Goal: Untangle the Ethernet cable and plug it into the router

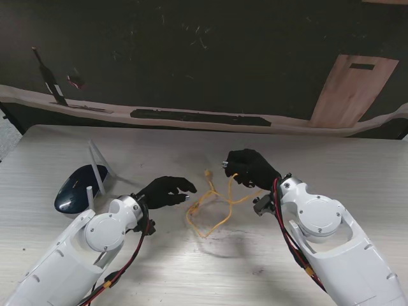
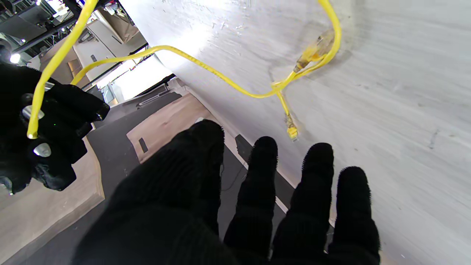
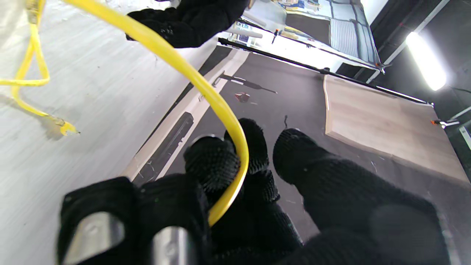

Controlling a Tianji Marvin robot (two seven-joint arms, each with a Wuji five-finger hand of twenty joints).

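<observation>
Table [image 1: 268,268], right hand [image 1: 250,167] gripping cable [image 1: 213,205]

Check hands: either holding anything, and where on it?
Right hand grips the yellow Ethernet cable along its cord, not at a plug. Left hand holds nothing.

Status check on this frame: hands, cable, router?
Right hand shut on yellow Ethernet cable, lifting a strand. Left hand open, holding nothing. Cable still looped, unplugged. Router left of left hand.

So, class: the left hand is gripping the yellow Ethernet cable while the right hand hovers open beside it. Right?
Not quite: the hands are swapped. The right hand grips the yellow Ethernet cable, as the right wrist view shows; the left hand hovers open beside it.
</observation>
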